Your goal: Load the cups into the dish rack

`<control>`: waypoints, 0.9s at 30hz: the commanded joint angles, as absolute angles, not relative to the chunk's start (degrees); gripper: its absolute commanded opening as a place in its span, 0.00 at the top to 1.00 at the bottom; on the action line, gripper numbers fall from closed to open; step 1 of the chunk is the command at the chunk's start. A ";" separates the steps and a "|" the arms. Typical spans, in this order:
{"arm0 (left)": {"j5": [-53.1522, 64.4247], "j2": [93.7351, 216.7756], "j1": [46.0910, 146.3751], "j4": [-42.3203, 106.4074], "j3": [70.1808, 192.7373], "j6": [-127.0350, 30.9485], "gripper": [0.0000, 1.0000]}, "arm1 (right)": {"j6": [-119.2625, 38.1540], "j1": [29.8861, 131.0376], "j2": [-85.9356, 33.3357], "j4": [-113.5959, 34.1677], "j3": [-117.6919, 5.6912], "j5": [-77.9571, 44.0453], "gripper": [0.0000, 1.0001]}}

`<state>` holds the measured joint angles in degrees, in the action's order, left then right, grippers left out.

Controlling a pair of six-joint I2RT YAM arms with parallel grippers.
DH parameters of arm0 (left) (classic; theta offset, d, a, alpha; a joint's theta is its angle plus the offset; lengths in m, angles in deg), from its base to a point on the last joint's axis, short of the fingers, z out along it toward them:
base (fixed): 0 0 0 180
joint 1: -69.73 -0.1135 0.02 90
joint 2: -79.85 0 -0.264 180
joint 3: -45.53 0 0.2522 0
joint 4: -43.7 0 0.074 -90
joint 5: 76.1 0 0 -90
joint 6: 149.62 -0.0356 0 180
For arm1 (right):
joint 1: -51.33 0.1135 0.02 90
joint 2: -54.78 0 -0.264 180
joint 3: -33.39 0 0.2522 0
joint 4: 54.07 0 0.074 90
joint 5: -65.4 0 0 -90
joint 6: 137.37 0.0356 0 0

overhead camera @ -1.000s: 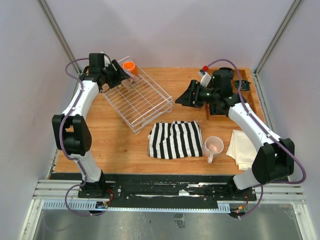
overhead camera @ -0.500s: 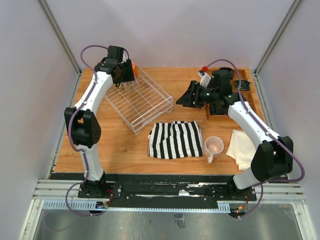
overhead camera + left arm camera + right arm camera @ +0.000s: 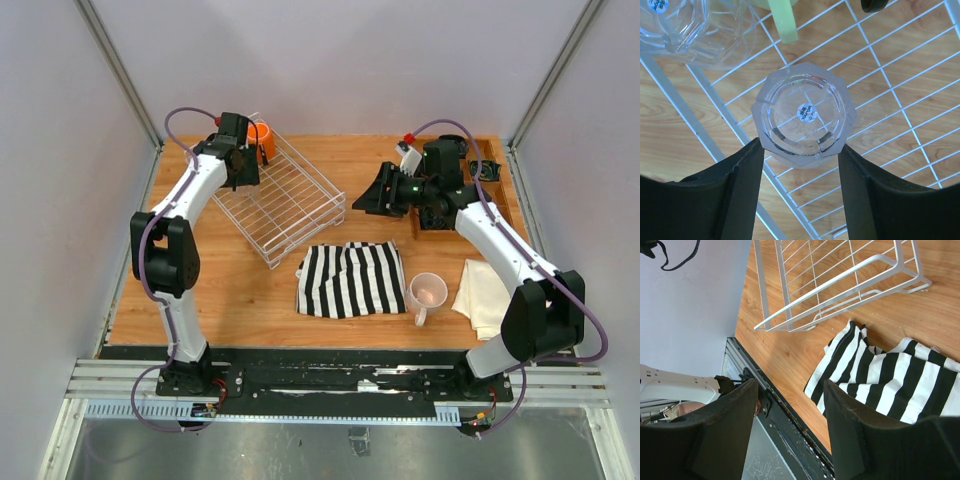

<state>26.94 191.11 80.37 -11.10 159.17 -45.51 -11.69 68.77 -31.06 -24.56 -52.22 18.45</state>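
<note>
The white wire dish rack (image 3: 285,205) lies at the back left. An orange mug (image 3: 262,135) stands in its far corner. My left gripper (image 3: 240,165) is closed on a clear glass tumbler above the rack. In the left wrist view its fingers (image 3: 742,185) hold the tumbler (image 3: 804,117) base-up above the rack grid (image 3: 890,75). A second clear tumbler (image 3: 685,25) and a yellow-green mug handle (image 3: 782,20) lie just beyond. A pale pink mug (image 3: 428,293) stands on the table at the front right. My right gripper (image 3: 362,198) is open and empty, hovering right of the rack.
A black-and-white striped cloth (image 3: 350,278) lies in front of the rack and also shows in the right wrist view (image 3: 890,375). A cream cloth (image 3: 485,295) lies at the right. A wooden compartment tray (image 3: 490,172) sits behind the right arm. The rack's near corner (image 3: 840,280) shows below the right gripper.
The left arm has swung from the rack's left side to over its far corner, then drawn back a little. The right arm has not moved.
</note>
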 commanded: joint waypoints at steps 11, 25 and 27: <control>34.73 182.26 78.90 3.25 146.11 -46.83 1.00 | -12.82 68.06 -30.85 -24.05 -53.63 19.18 0.44; 40.31 180.10 78.75 16.07 135.35 -46.66 0.99 | -12.78 68.08 -30.83 -23.79 -53.77 19.44 0.44; 39.79 181.03 78.55 17.03 135.72 -46.61 0.99 | -12.83 68.06 -30.69 -23.81 -53.62 19.44 0.44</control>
